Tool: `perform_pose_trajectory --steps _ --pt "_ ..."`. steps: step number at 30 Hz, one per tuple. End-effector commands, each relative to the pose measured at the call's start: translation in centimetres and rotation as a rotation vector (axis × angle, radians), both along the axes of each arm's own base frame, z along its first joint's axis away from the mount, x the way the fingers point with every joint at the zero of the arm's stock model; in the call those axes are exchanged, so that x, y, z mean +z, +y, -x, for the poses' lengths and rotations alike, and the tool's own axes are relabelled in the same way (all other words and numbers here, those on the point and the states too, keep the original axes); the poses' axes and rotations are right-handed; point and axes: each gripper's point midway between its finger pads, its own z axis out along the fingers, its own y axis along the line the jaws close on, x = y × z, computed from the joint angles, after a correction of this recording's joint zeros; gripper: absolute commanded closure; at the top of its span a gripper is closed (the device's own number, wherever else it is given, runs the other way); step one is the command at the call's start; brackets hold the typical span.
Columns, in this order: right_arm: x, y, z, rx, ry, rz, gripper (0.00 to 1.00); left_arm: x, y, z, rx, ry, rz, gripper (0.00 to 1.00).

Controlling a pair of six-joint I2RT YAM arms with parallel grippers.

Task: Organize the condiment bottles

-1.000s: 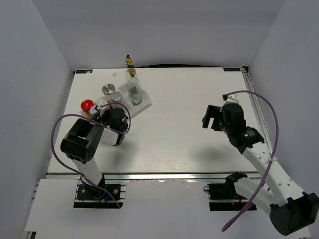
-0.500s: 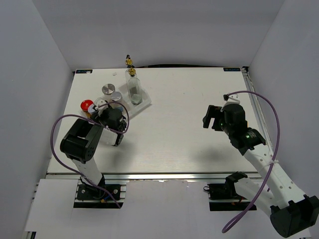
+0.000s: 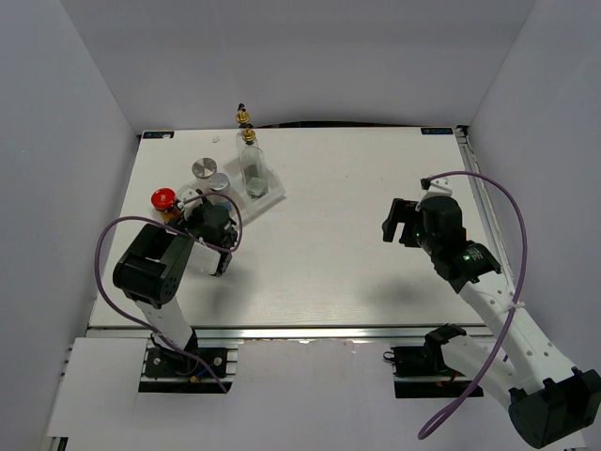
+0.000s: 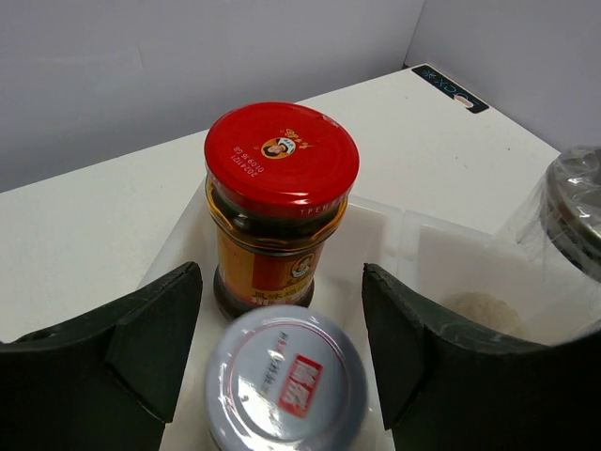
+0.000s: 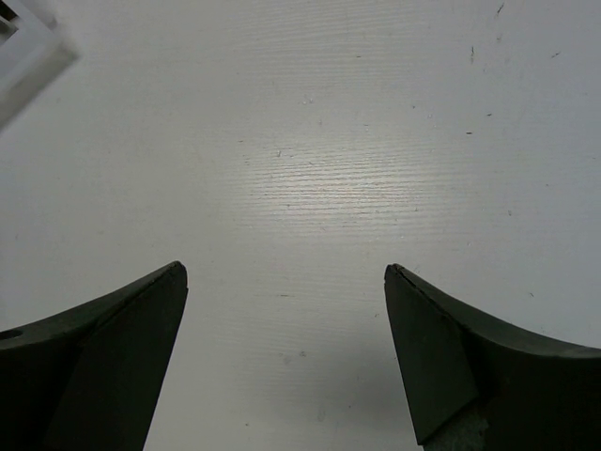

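In the left wrist view my left gripper (image 4: 282, 277) is open, its jaws on either side of the small white-lidded jar (image 4: 286, 385) with a gap on each side. That jar stands in the white rack (image 4: 394, 225), right in front of the red-lidded brown jar (image 4: 280, 202). A silver-lidded shaker (image 4: 577, 202) is at the right edge. In the top view the left gripper (image 3: 208, 224) hides the small jar. The red-lidded jar (image 3: 164, 198), two shakers (image 3: 204, 169) (image 3: 219, 182) and a glass cruet (image 3: 252, 167) stand in the rack. A second cruet (image 3: 243, 116) stands just behind. My right gripper (image 3: 399, 225) (image 5: 284, 270) is open and empty above bare table.
The rack (image 3: 272, 195) sits at the table's back left, and its corner shows in the right wrist view (image 5: 23, 47). White walls close in the table at the left, back and right. A purple cable loops over each arm.
My left gripper has crept slightly toward the rack's left end, still open around the small jar. The right arm shifted very slightly, then held still.
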Motion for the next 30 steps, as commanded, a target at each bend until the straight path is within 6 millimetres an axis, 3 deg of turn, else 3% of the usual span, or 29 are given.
perform_pose_trajectory --steps 1,4,6,7,9,10,11,12,13,16,21,30 --pt "1.0 0.1 -0.4 0.002 -0.043 -0.012 0.11 1.2 0.0 -0.4 0.010 -0.054 0.025 0.22" --pt "1.0 0.2 -0.4 0.006 -0.042 -0.014 0.11 1.4 0.0 -0.3 0.003 -0.058 0.037 0.19" --pt "1.0 0.2 -0.4 0.010 -0.036 -0.011 0.11 1.4 -0.2 -0.3 -0.003 -0.047 0.049 0.11" --pt "1.0 0.2 -0.3 0.014 -0.036 -0.010 0.11 2.4 -0.1 -0.2 0.001 -0.066 0.061 0.02" --pt "1.0 0.3 -0.3 0.020 -0.035 -0.011 0.11 2.5 -0.1 0.2 -0.004 -0.011 0.060 0.02" --pt "1.0 0.4 -0.3 0.023 -0.033 -0.012 0.11 4.6 -0.3 0.0 -0.014 -0.077 0.101 0.02" --pt "1.1 0.5 -0.3 0.027 -0.034 -0.014 0.11 5.3 -0.9 -0.6 -0.045 -0.039 0.113 0.02" --pt "1.0 0.5 -0.3 0.029 -0.032 -0.015 0.11 5.2 -0.6 0.1 -0.043 0.010 0.097 0.02" --pt "0.9 0.5 -0.3 0.032 -0.029 -0.013 0.10 7.1 -1.2 -0.8 -0.073 -0.015 0.121 0.02" --pt "1.0 0.5 -0.4 0.027 -0.030 -0.016 0.11 8.9 -2.1 -0.5 -0.149 0.096 0.146 0.02" --pt "0.5 0.6 -0.6 0.002 -0.026 -0.039 0.10 14.0 -2.2 1.9 -0.159 0.203 0.218 0.02" --pt "-1.0 -0.8 -0.5 -0.078 -0.001 -0.010 0.11 17.5 -4.1 4.9 -0.401 0.019 0.343 0.02"
